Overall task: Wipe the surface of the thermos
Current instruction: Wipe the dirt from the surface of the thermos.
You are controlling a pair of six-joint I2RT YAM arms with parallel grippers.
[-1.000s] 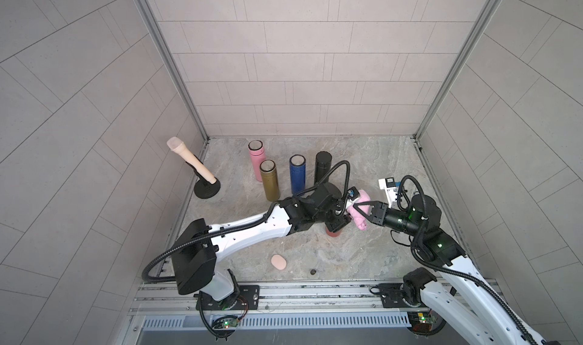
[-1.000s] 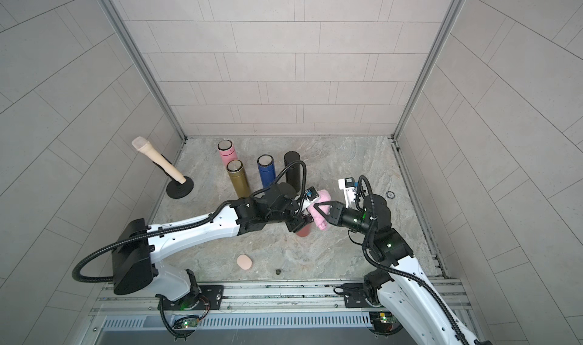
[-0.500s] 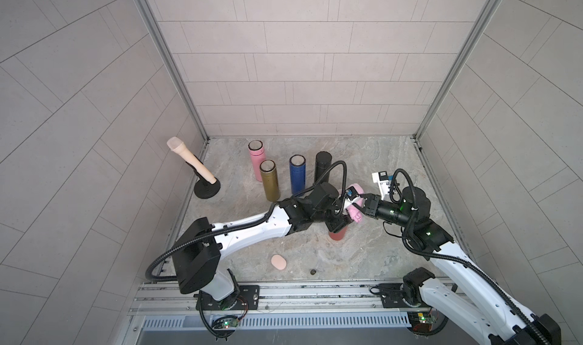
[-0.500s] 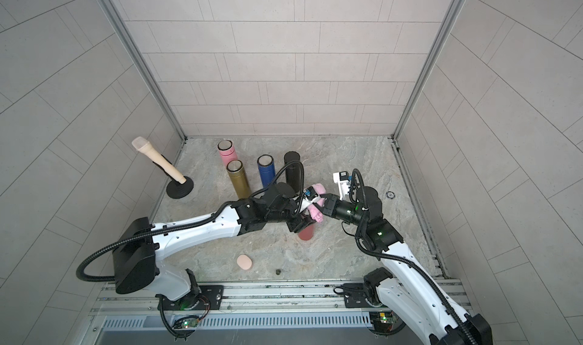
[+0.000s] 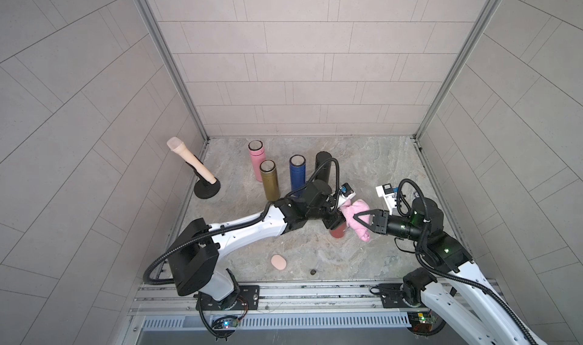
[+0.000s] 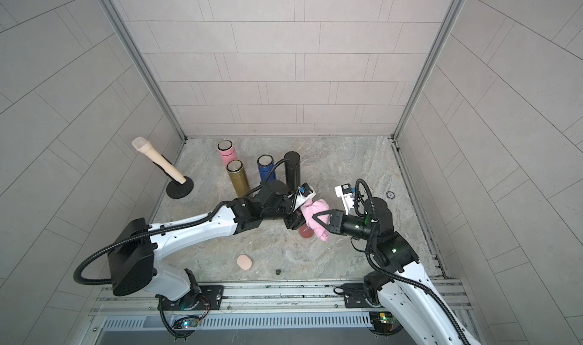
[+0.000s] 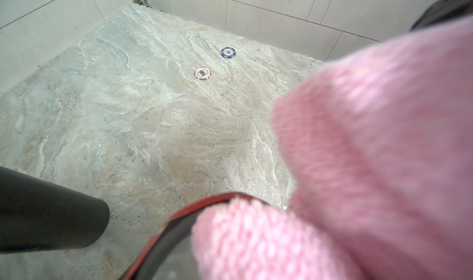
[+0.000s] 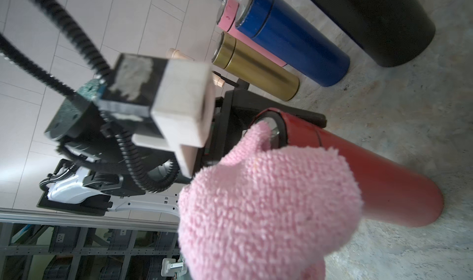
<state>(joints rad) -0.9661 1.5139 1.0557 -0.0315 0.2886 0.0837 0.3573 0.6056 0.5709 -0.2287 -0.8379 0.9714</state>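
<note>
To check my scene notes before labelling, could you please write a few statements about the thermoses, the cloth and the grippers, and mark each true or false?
1. The right gripper is shut on the pink cloth. True.
2. The red thermos lies on its side. False: it stands upright on the floor, gripped by the left gripper.
3. The pink cloth reaches the red thermos's top rim. True.
4. The blue thermos is the one being gripped. False: it stands untouched at the back with the pink thermos, gold thermos and black thermos.
</note>
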